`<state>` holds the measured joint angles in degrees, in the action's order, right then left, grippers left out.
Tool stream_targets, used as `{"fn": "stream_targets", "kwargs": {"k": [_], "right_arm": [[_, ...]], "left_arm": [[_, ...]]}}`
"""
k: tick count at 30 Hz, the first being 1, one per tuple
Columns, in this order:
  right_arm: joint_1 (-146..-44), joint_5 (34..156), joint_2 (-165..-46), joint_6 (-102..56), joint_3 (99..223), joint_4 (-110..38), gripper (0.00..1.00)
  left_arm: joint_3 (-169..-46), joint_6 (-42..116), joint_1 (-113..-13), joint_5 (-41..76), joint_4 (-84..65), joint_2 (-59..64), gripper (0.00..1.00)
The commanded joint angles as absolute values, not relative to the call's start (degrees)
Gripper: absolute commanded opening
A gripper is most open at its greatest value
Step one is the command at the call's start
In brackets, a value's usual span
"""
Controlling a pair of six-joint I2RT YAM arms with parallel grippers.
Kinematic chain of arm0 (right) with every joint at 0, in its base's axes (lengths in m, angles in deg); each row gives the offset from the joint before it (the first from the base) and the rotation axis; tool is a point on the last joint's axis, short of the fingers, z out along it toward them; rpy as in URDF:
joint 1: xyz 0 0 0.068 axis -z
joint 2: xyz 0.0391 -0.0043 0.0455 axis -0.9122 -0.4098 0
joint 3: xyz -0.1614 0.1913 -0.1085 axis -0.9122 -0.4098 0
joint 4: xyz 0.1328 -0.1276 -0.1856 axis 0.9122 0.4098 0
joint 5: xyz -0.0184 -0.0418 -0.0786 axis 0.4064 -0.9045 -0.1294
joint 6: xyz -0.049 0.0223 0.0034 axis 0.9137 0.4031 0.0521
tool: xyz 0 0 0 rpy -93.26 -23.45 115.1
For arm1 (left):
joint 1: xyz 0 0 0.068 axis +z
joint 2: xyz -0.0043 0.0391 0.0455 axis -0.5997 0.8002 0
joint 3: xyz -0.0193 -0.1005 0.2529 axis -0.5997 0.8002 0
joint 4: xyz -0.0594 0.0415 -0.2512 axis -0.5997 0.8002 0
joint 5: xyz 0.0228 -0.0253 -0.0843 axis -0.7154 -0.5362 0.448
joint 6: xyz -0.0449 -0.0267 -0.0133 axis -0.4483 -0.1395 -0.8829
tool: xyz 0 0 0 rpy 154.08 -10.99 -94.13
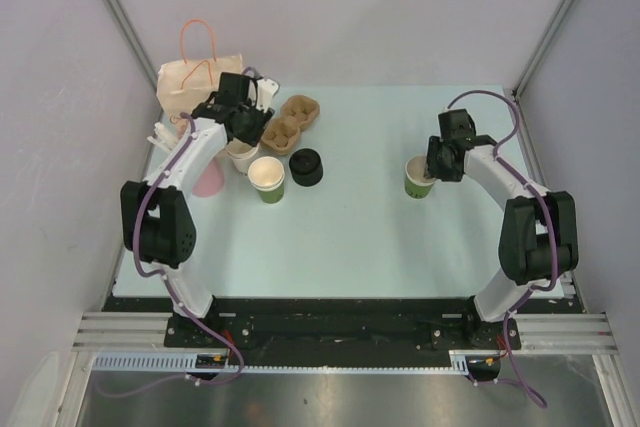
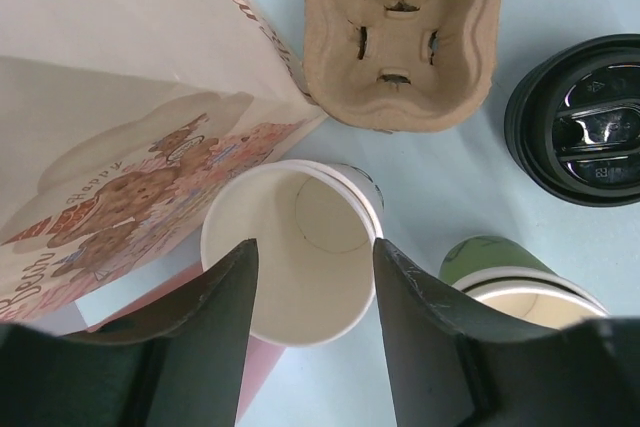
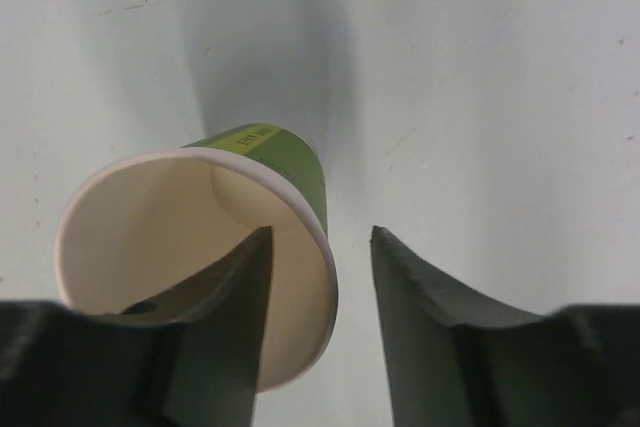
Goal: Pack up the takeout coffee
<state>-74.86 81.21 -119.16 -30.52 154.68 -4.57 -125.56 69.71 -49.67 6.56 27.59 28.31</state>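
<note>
paper bag (image 2: 120,97): word "happy" legible; other print on it unreadable.

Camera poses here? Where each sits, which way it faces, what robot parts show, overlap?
Top external: above, behind the bases, looking down at the table; left arm and right arm show.
Left wrist: looks down into the white cup; own fingers show.
Right wrist: looks down into a green cup; own fingers straddle its rim.
Top and left wrist share the black lid.

The right-hand cup (image 3: 265,162) is green-sided, cream inside. To its left sit a bear-printed cream bag (image 2: 120,77), a tan carrier (image 2: 400,87) and a black lid (image 2: 580,122).
</note>
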Motion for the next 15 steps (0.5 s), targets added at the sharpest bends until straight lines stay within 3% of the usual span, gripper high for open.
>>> {"fn": "stream_targets", "kwargs": {"k": [1,5,15], "right_arm": [[-75.6,80.1,-115.8,-30.0,154.7,-5.0,0.54],[-75.7,81.6,-112.7,-29.5,154.7,-4.7,0.66],[-75.8,80.2,-105.9,-29.0,154.7,-2.3,0.68]], "left_arm": [[-128.4,73.9,-49.2,7.1,26.8,29.3,0.53],[-128.0,73.5,-49.2,8.5,27.0,30.1,0.47],[-125.2,71.7,-49.1,14.4,26.9,29.3,0.45]]}}
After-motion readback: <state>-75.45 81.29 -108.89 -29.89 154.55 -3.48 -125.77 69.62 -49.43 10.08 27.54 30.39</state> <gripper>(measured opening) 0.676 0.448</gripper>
